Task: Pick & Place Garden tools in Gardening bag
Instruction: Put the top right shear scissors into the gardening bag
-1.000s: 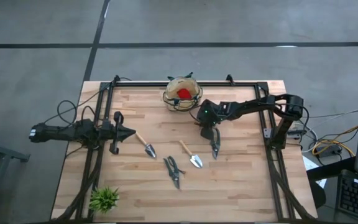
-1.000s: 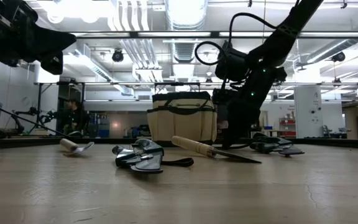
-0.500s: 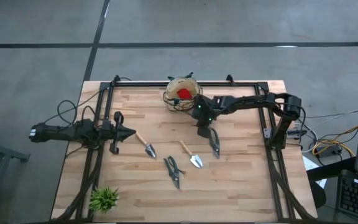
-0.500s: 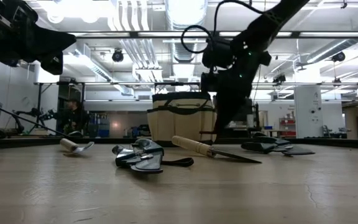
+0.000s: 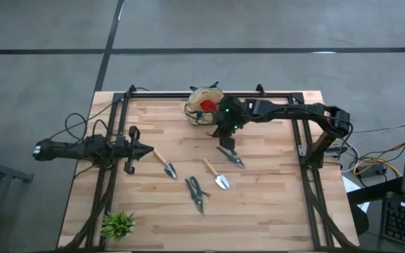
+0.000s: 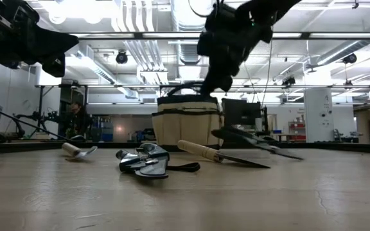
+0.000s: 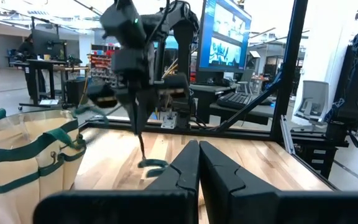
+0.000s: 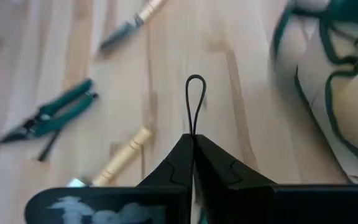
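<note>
Hanging from a thin black wrist loop [image 8: 194,102], the dark metal pruning shears [image 5: 230,155] dangle off the table just beside the round tan fabric gardening bag with green trim [image 5: 201,107]. The right hand [image 5: 225,131] is pressed together, pinching that loop; the left hand [image 7: 197,163], well apart from the bag, is pressed together on nothing. Stiff and fairly heavy, the shears will likely swing, so lowering should be slow.

Our right arm reaches in from the table's right side across its far part, wrist bent downward, with our right gripper [image 5: 226,135] raised above the table and its fingers [image 8: 178,163] pressed together. Our left arm is held level well above the table at the left edge, left gripper [image 5: 145,150] closed, fingers [image 7: 188,167] touching.
</note>
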Controlling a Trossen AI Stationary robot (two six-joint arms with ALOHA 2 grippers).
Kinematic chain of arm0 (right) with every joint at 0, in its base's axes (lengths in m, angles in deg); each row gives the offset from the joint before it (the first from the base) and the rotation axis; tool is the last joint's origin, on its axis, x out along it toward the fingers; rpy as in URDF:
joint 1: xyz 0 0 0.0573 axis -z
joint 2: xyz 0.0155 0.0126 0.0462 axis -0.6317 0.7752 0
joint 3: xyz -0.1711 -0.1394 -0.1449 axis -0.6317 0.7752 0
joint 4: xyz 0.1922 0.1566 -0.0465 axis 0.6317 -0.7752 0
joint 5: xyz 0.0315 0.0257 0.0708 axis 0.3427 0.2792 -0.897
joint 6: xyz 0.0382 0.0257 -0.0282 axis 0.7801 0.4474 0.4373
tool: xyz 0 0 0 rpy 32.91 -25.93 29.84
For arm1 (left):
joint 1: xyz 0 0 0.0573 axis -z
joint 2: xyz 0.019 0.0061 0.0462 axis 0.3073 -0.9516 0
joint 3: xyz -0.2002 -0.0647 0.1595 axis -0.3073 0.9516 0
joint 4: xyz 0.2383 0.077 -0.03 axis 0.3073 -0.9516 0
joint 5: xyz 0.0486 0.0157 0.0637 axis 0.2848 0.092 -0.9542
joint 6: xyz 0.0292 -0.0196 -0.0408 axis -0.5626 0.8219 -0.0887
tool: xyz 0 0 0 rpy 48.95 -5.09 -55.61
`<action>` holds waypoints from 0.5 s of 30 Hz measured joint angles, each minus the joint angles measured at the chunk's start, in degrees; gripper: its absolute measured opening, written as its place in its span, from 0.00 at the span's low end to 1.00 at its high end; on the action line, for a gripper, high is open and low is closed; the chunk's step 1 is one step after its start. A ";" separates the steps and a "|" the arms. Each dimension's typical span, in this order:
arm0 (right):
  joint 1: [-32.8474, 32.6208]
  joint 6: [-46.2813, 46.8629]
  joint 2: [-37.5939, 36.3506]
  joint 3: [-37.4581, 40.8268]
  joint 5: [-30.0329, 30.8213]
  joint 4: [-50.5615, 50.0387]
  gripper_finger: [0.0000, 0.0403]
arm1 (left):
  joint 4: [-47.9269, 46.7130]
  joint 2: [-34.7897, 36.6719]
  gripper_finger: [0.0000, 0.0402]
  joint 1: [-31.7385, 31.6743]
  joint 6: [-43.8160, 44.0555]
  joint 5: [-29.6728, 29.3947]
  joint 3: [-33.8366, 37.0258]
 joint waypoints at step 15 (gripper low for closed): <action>0.06 3.67 -10.95 -1.54 0.19 0.57 0.02 | -0.06 -0.01 0.03 -0.02 0.01 0.00 0.00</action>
